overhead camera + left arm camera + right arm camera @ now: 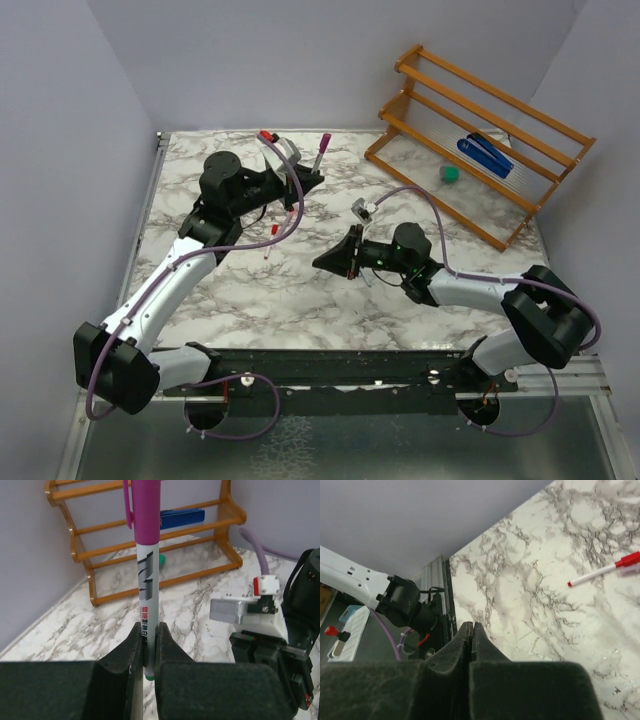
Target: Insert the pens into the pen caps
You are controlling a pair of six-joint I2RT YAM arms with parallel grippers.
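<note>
Left gripper: pinches pink-capped pen upright, apparently for a mate-up; right gripper: closes on nothing, hovers opposite.

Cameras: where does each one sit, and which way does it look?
Top external: high behind both bases, looking down on the marble table; left arm and right arm show.
Left wrist: on the left arm, facing the wooden rack; left gripper clamps a pink-capped pen.
Right wrist: on the right arm, looking across the table at the left arm; right gripper shut, empty.
Shared: top and right wrist both show the red pen.
</note>
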